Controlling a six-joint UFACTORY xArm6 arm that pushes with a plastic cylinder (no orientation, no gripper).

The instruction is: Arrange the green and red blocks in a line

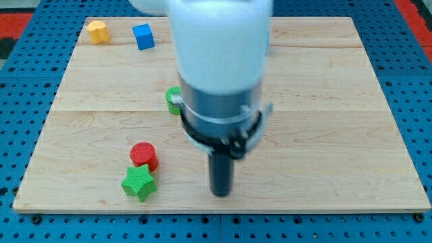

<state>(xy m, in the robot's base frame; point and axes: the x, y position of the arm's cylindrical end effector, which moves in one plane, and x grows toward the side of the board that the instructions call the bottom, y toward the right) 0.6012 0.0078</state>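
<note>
The rod has no jaws; its tip (221, 194) sits right of the touching red block (144, 155) and green star (138, 182).

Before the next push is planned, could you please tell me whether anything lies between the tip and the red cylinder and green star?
Nothing visible does. My tip sits to the view's right of the red cylinder and green star, which touch, with only bare wooden board between. A second green block is partly hidden behind the arm, higher up.
</note>
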